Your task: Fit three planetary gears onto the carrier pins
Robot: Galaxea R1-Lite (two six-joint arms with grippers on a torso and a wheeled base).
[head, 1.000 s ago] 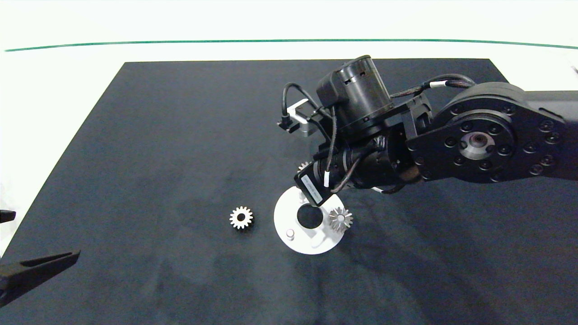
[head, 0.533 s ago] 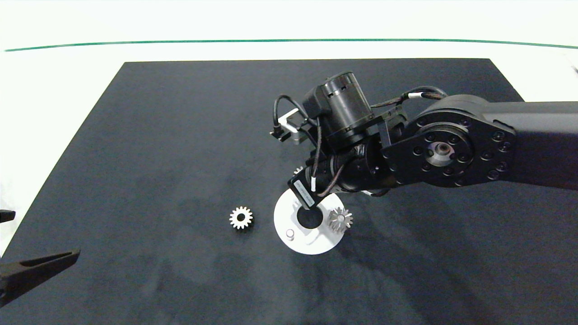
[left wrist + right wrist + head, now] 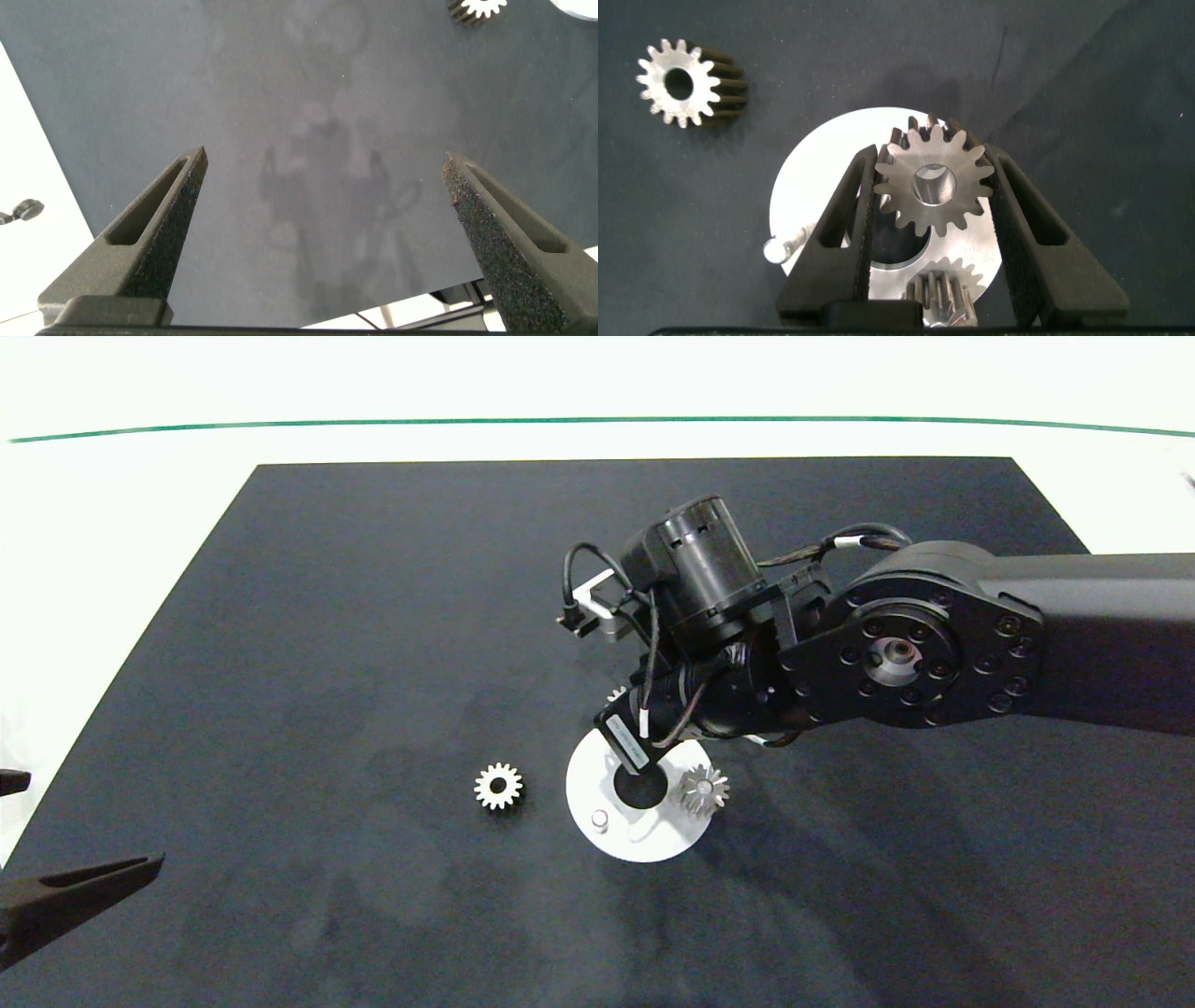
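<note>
The white carrier disc [image 3: 627, 840] lies mid-mat with its pins up. One planetary gear [image 3: 704, 791] sits on the right-hand pin, also seen in the right wrist view [image 3: 941, 294]. The near-left pin [image 3: 599, 819] [image 3: 773, 249] is bare. My right gripper [image 3: 932, 161] is shut on a second gear [image 3: 934, 182] above the disc's far side; something pale and round shows through its bore. In the head view only a few teeth of that gear [image 3: 616, 693] peek past the wrist. A third gear [image 3: 499, 786] [image 3: 687, 84] lies flat on the mat left of the disc.
My left gripper [image 3: 75, 891] [image 3: 327, 224] is parked open at the mat's near-left corner, nothing between its fingers. The black mat [image 3: 327, 616] covers most of a white table. The right arm [image 3: 934, 644] reaches in over the mat's right half.
The right arm has come down a little, bringing the held gear closer over the disc's far pin. The other two gears, the disc and the left gripper have not moved.
</note>
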